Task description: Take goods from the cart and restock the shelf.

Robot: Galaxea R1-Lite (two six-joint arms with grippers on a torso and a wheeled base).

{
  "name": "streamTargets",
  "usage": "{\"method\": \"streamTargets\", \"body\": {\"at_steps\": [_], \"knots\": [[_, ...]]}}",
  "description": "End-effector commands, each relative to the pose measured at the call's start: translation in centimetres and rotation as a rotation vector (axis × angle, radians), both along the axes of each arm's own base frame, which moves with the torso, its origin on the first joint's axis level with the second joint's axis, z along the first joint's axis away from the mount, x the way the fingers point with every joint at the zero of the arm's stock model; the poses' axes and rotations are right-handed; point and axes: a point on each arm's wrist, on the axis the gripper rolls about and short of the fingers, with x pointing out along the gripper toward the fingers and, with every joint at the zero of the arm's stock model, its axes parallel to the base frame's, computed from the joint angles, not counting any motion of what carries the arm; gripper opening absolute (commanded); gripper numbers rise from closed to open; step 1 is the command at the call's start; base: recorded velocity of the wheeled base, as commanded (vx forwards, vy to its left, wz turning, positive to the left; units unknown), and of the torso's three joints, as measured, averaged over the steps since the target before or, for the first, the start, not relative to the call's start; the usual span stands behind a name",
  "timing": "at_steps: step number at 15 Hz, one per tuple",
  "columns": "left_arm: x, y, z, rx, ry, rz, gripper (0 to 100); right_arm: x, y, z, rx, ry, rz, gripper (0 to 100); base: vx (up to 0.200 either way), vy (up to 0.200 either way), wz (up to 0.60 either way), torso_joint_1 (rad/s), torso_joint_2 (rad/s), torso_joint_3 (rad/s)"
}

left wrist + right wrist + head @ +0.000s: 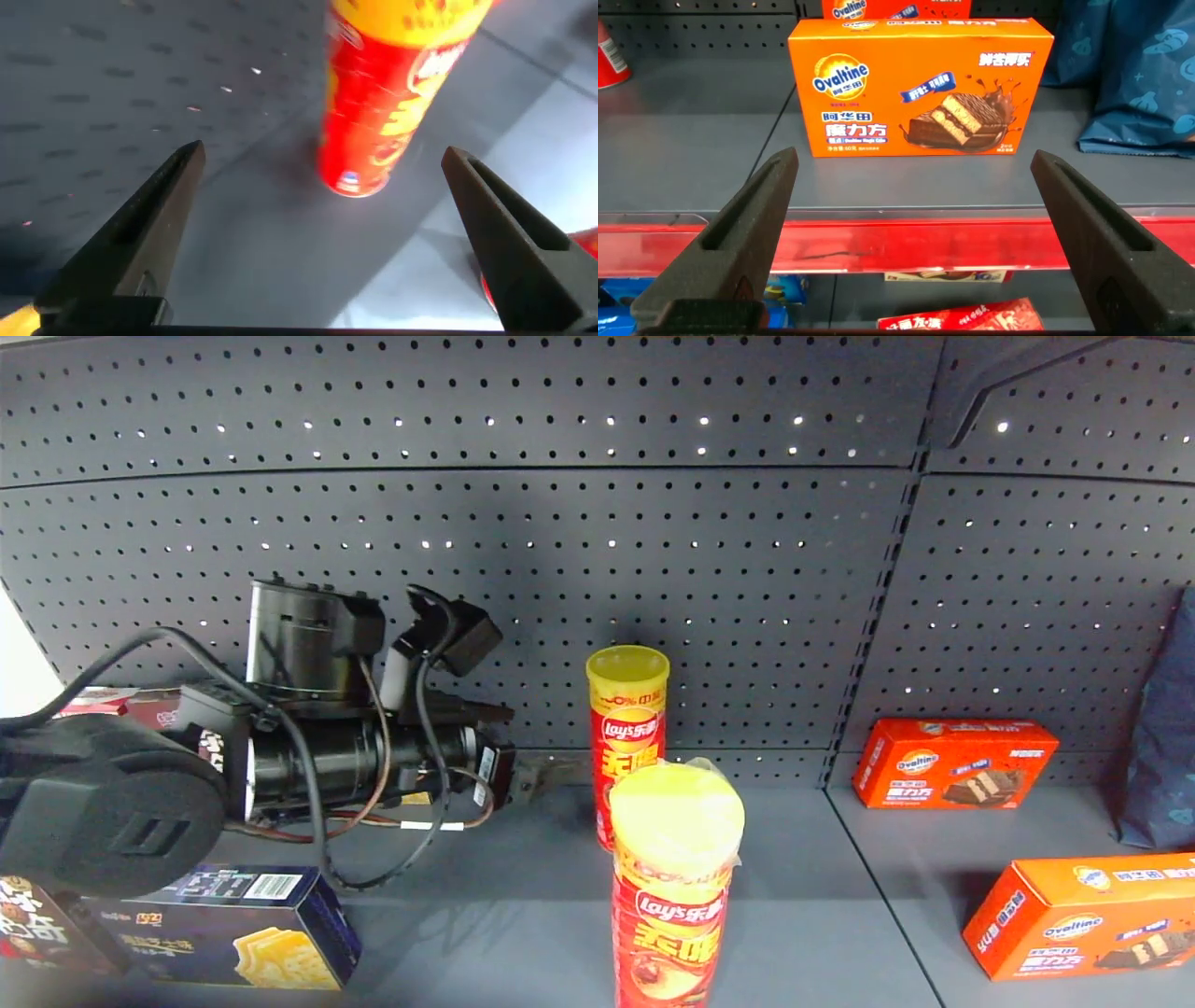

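Grey metal forms the shelf [523, 905], and a perforated back panel [560, 551] rises behind it. Near the middle of the shelf two red chip cans with yellow lids stand upright, one behind the other. The rear can [627, 737] is close to the back panel and the front can [674, 887] is nearer the front edge.

The left arm [317, 756] lies low over the left part of the shelf, pointing toward the cans. In the left wrist view the left gripper [322, 152] has its fingers spread wide with nothing between them. A red can [392, 93] stands beyond the gap, untouched.

The right gripper [913, 157] is also spread and empty. It sits just outside the shelf's front edge, where a red strip [906, 245] runs, and faces the front orange box [920, 89].

On the right part of the shelf that front orange box [1083, 915] lies near the front edge. A rear orange box [952, 761] sits by the back panel and a dark blue bag [1162, 728] stands at the right edge. A dark blue box [233, 924] lies at the front left corner.
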Motion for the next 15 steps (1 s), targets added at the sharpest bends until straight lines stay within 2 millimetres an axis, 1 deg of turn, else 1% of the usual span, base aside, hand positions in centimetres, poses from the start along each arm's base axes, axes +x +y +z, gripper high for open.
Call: {"method": "streamTargets", "body": {"at_steps": [1,2,3,4,5,6,7,8,9,11,14,15], "knots": [[-2.8,2.9,3.2,-0.044,-0.094,0.060,100,0.0,0.0,0.0,-0.001,0.001,0.000,100,0.000,0.000,0.00,0.000,0.00,0.000],[-3.8,3.7,3.7,-0.053,-0.112,0.073,100,0.0,0.0,0.0,0.001,0.001,0.000,100,0.000,0.000,0.00,0.000,0.00,0.000],[-5.5,4.7,4.4,-0.064,-0.145,0.091,100,0.0,0.0,0.0,0.001,0.001,0.000,100,0.000,0.000,0.00,0.000,0.00,0.000],[-7.9,5.8,5.2,-0.080,-0.188,0.121,100,0.0,0.0,0.0,-0.001,0.001,0.000,100,0.000,0.000,0.00,0.000,0.00,0.000],[-8.7,6.1,5.4,-0.087,-0.199,0.131,100,0.0,0.0,0.0,-0.001,0.001,0.000,100,0.000,0.000,0.00,0.000,0.00,0.000],[-11.6,7.1,5.7,-0.100,-0.222,0.161,100,0.0,0.0,0.0,0.001,0.001,0.000,100,0.000,0.000,0.00,0.000,0.00,0.000],[-13.9,8.4,5.9,-0.095,-0.241,0.218,100,0.0,0.0,0.0,-0.001,0.001,0.000,100,0.000,0.000,0.00,0.000,0.00,0.000],[-14.8,8.9,6.1,-0.095,-0.256,0.248,100,0.0,0.0,0.0,0.001,0.001,0.000,100,0.000,0.000,0.00,0.000,0.00,0.000],[-16.7,9.9,6.3,-0.106,-0.296,0.283,100,0.0,0.0,0.0,0.001,0.001,0.000,100,0.000,0.000,0.00,0.000,0.00,0.000],[-19.5,10.9,5.8,-0.110,-0.323,0.315,100,0.0,0.0,0.0,0.001,0.001,0.000,100,0.000,0.000,0.00,0.000,0.00,0.000],[-23.7,12.2,3.1,-0.091,-0.324,0.406,100,0.0,0.0,0.0,-0.001,0.001,0.000,100,0.000,0.000,0.00,0.000,0.00,0.000],[-24.7,12.4,2.4,-0.094,-0.336,0.422,100,0.0,0.0,0.0,-0.001,0.001,0.000,100,0.000,0.000,0.00,0.000,0.00,0.000]]}}
